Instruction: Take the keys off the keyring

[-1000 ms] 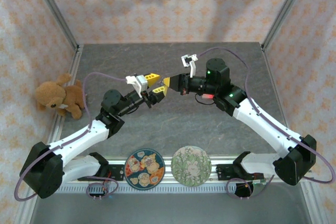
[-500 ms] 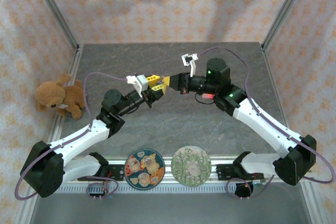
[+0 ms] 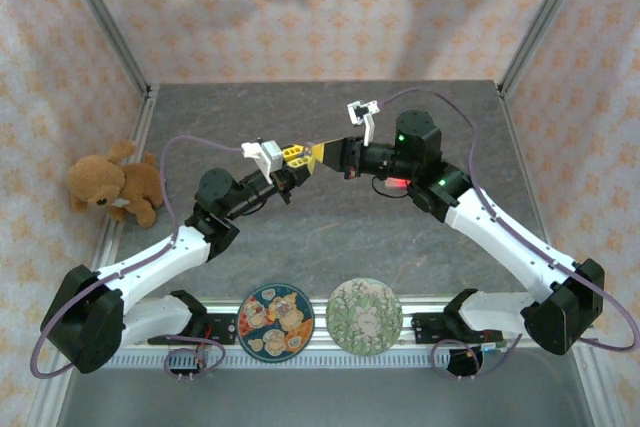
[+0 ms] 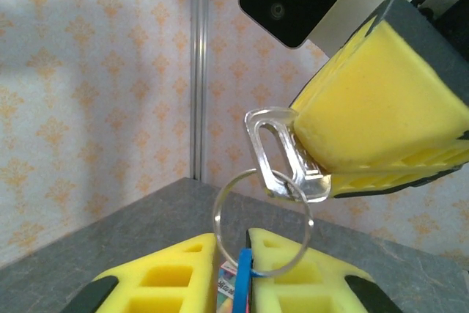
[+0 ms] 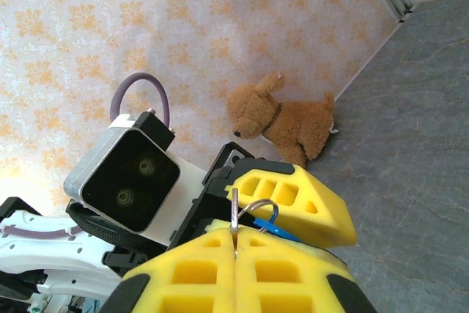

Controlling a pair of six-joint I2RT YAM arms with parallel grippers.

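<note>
Both grippers meet in mid-air above the grey table [image 3: 330,237]. My right gripper [image 3: 318,154] is shut on a silver key [image 4: 282,155], whose head sticks out of its yellow fingers [image 4: 381,122]. A thin metal keyring [image 4: 262,221] hangs through the key's slot. The ring's lower part runs down to my left gripper [image 4: 233,273], whose jaws are closing around a blue tag [image 4: 243,284] threaded on the ring. In the right wrist view the key [image 5: 234,214] stands edge-on between the right fingertips, with the keyring [image 5: 260,209] and blue tag [image 5: 275,232] just beyond.
A brown teddy bear [image 3: 112,182] lies at the table's left edge. Two patterned plates [image 3: 276,319] [image 3: 365,314] sit at the near edge between the arm bases. Papered walls with metal corner posts [image 3: 110,32] enclose the table.
The left gripper's jaws have narrowed around the blue tag and edged slightly toward the right gripper. The right gripper has stayed shut on the key, almost unmoved.
</note>
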